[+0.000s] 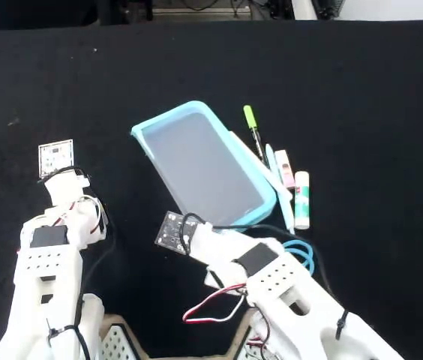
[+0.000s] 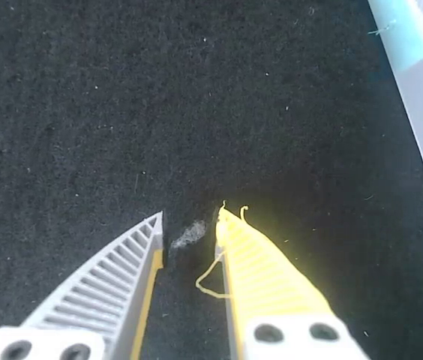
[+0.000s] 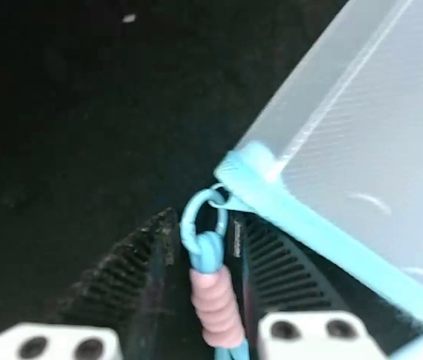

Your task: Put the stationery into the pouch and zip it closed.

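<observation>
I am holding my right pincer [image 3: 205, 225] at the near corner of the pouch [image 1: 200, 165], its jaws still part open around the zipper pull [image 3: 211, 289], a blue ring with a pink bead and a cord trailing back under my wrist. My left pincer [image 2: 190, 225] is hanging spread over bare bench [image 1: 361, 90], well apart from the pouch and gripping nothing.

The pouch is lying flat in the middle of the bench, tilted, its pale translucent face up, and I am seeing nothing through that face. The stationery is lying outside it, in a cluster along its far long edge: a green-capped pen [image 1: 252, 124], a light blue pen [image 1: 277, 180], a white pen, a small pink-capped piece [image 1: 284, 169] and a glue stick [image 1: 301, 201], some of them touching the blue rim.

So I am judging the task as barely begun. No item is in yet, and I cannot tell whether the zip is running open or shut. I am reckoning the opening comes first, then five items to load, then the closing pull.
</observation>
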Robot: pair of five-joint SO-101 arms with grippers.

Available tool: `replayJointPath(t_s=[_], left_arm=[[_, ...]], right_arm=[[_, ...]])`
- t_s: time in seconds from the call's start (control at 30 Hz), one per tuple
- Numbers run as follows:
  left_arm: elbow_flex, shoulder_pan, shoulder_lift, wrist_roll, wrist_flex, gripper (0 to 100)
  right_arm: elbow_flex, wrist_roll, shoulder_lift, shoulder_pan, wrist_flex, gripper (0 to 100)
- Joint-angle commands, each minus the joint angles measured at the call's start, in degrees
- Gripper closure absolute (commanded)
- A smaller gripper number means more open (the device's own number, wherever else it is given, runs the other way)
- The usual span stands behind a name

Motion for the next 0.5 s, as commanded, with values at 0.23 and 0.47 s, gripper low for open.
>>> replayJointPath(t_s=[0.23, 0.47], left_arm=[[-2.4, 0.0, -0.3, -0.5, -0.2, 88], [-2.6, 0.1, -0.3, -0.5, 0.2, 88]], right_arm=[[-0.2, 4.2, -1.0, 3.5, -1.2, 99.2], [-4.4, 4.2, -1.4, 8.6, -0.8, 98.8]])
